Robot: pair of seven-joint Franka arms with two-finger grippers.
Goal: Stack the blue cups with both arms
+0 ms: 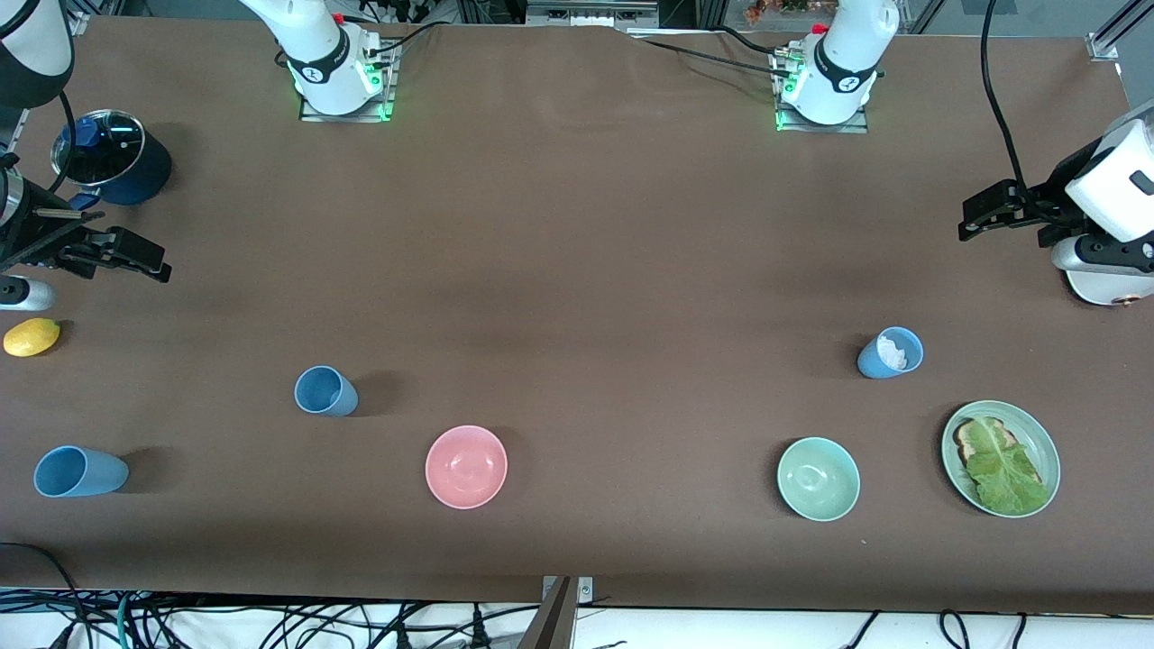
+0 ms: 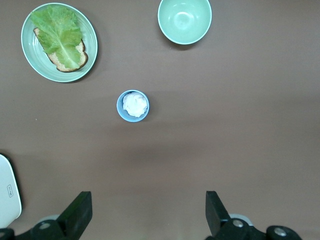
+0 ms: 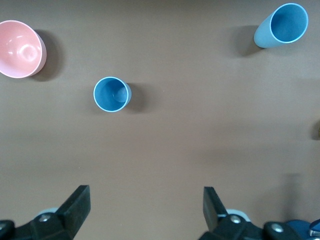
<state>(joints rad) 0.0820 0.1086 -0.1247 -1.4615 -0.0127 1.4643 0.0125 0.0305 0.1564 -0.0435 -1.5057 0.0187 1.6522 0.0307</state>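
Observation:
Three light-blue cups stand on the brown table. One cup (image 1: 325, 391) is beside the pink bowl, and it also shows in the right wrist view (image 3: 112, 94). A second cup (image 1: 79, 471) is at the right arm's end, near the front edge (image 3: 281, 26). A third cup (image 1: 891, 352), toward the left arm's end, holds something white (image 2: 133, 105). My right gripper (image 1: 135, 254) is open and empty over the table's right-arm end (image 3: 145, 207). My left gripper (image 1: 983, 216) is open and empty over the left-arm end (image 2: 147, 210).
A pink bowl (image 1: 466, 466) and a green bowl (image 1: 818, 479) sit near the front edge. A green plate (image 1: 1046, 446) holds toast and lettuce. A lemon (image 1: 32, 337) and a navy pot with glass lid (image 1: 110, 157) are at the right arm's end.

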